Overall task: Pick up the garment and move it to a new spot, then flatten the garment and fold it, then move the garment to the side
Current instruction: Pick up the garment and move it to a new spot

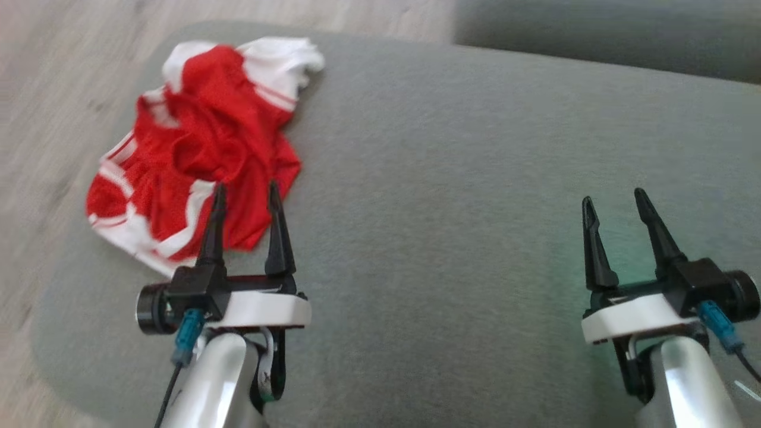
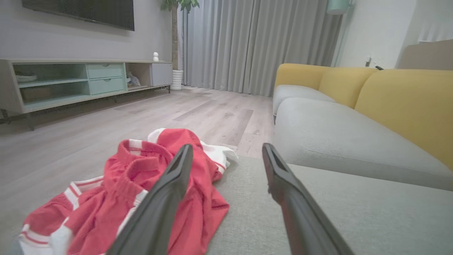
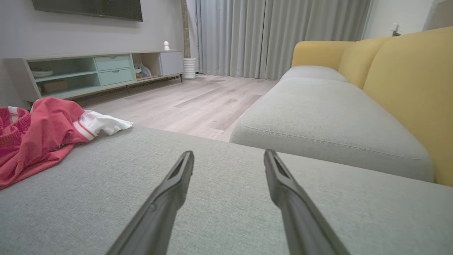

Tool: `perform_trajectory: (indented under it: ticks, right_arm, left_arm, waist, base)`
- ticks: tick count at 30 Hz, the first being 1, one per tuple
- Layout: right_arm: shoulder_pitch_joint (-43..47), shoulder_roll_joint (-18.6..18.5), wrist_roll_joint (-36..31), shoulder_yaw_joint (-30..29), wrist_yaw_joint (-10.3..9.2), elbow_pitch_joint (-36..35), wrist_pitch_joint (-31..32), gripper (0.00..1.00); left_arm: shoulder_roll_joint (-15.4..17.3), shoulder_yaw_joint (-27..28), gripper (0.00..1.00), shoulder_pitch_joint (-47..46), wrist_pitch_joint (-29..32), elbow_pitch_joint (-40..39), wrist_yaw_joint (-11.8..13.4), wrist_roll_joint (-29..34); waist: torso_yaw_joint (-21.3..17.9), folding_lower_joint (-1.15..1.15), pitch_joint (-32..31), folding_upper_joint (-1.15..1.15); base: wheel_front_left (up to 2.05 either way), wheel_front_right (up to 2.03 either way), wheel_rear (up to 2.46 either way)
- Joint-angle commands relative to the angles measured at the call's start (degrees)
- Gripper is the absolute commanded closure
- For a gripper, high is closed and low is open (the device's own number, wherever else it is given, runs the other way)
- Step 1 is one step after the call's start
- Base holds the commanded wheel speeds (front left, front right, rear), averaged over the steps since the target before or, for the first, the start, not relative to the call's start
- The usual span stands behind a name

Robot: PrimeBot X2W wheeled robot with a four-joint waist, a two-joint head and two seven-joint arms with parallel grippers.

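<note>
1. The garment (image 1: 196, 148) (image 2: 106, 198) (image 3: 39, 134) is a red mesh piece with white bands and stripes. It lies crumpled in a loose heap, not spread flat.
2. Under the garment is a grey fabric cushion (image 1: 446, 178) (image 2: 318, 212) (image 3: 88, 198). The heap sits at the cushion's far left part, and its left edge reaches the cushion's rim.
3. The left gripper (image 1: 246, 187) (image 2: 227, 147) is at the garment's near right edge, with its two dark fingers spread wide and nothing clamped between them. In the head view the fingertips overlap the red cloth. In the left wrist view one finger crosses in front of the garment and the other stands over bare cushion beside it. Whether a finger touches the cloth cannot be told.
4. The right gripper (image 1: 613, 196) (image 3: 229, 152) is well apart from the garment, off to its right. Its jaws are fully parted and empty over bare grey fabric.
5. Pale wood floor (image 1: 47, 89) (image 2: 141, 117) runs past the garment's left and far sides.
6. Beyond the garment and to its right stands a sofa (image 2: 336, 134) (image 3: 318, 117) with grey seats and yellow backs.
7. Far behind the garment, a low media unit (image 2: 70, 81) (image 3: 88, 71) with pale green drawers lines the wall, next to grey curtains (image 2: 247, 46).
</note>
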Motion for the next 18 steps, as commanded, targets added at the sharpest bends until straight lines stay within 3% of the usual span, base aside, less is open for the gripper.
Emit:
perform_trajectory:
  ticks: [1, 10, 14, 18]
  right_arm:
    - [-2.2, -0.4, -0.7, 1.0, 0.44, -2.2, -0.6, 0.00]
    - [-4.4, -3.2, -1.3, -0.2, 0.44, -3.3, -0.6, 0.00]
    - [-5.9, -5.7, -1.8, -0.1, 0.44, -4.5, -0.6, 0.00]
    - [-7.8, -8.6, -2.6, 0.7, 0.44, -5.5, -0.6, 0.00]
  left_arm:
    - [0.4, 2.0, 0.00, -2.5, -0.5, -2.3, 0.6, -0.3]
    - [0.4, 3.7, 0.00, -4.7, -0.5, -6.3, 2.1, -1.2]
    - [0.4, 5.8, 0.00, -9.3, -0.5, -6.2, 0.9, -0.4]
    - [0.4, 8.8, 0.00, -17.0, -0.5, -2.6, -2.3, 1.9]
  waist:
    - [4.6, -0.01, 3.9, 0.00]
    - [11.4, -0.01, 9.8, 0.00]
    - [12.2, -0.01, 13.9, 0.00]
    - [12.0, -0.01, 18.6, 0.00]
  base:
    - [0.00, 0.00, 0.00]
    - [0.00, 0.00, 0.00]
    - [0.00, 0.00, 0.00]
    - [0.00, 0.00, 0.00]
